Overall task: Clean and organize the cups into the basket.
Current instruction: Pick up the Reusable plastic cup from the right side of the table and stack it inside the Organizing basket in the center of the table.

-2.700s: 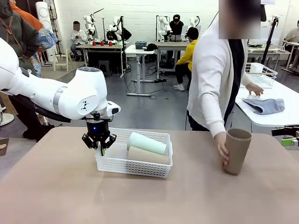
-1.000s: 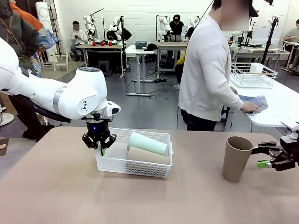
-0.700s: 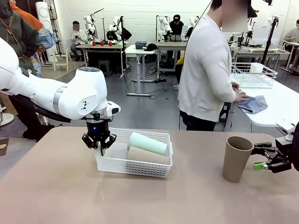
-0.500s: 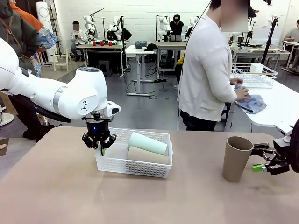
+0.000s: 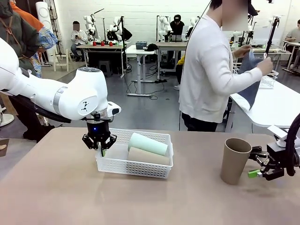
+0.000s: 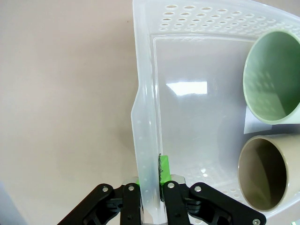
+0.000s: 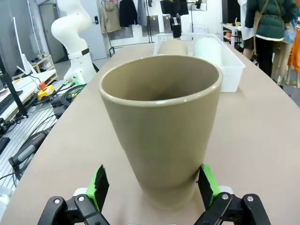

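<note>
A white basket (image 5: 159, 169) sits left of the table's middle, with a pale mint cup (image 5: 147, 144) and a tan cup (image 5: 148, 156) lying in it. My left gripper (image 5: 99, 149) is shut on the basket's left wall (image 6: 145, 117), one finger on each side. The mint cup (image 6: 274, 79) and tan cup (image 6: 266, 171) face my left gripper mouth-on. Another tan cup (image 5: 235, 161) stands upright at the right. My right gripper (image 5: 255, 165) is open beside it. In the right wrist view its green pads (image 7: 99, 185) flank the base of that cup (image 7: 161, 117).
A person in a white top (image 5: 208, 70) stands at the far edge, turned to a side table, holding up a blue-grey cloth (image 5: 251, 84). A wire rack (image 5: 269, 80) sits on that side table. Bare tabletop (image 5: 187, 201) lies between basket and standing cup.
My right gripper has slid left until its open fingers flank the standing cup's base. The person lifted the cloth off the side table. My left arm has not moved.
</note>
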Tool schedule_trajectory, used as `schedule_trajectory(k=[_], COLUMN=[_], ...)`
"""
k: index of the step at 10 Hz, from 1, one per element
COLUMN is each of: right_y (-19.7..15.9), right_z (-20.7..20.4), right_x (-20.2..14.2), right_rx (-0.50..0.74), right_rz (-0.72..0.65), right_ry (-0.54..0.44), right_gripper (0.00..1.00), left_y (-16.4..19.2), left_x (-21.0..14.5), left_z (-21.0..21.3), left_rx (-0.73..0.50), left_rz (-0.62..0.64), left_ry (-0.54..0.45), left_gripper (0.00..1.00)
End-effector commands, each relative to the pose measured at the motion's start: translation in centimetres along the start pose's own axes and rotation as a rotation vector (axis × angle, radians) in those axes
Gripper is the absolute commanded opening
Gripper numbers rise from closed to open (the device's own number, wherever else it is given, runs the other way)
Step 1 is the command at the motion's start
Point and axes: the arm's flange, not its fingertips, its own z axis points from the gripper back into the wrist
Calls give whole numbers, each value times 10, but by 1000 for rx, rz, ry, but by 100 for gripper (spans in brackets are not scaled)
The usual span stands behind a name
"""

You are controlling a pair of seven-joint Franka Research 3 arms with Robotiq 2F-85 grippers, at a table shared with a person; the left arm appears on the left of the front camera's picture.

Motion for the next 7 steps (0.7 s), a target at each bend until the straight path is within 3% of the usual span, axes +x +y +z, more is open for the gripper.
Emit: schedule_trajectory(k=[1,7], right_y=[-11,-23], right_z=[-11,-37], right_x=[-9,-8], right_rx=[16,44], right_rz=[1,0], right_ry=[36,28], right_gripper=[100,100], left_y=[-1,-1], left_x=[1,1], left_z=[3,3], left_rx=[-2,-2], left_rz=[1,1], left_ry=[-6,-6], left_gripper=[0,0])
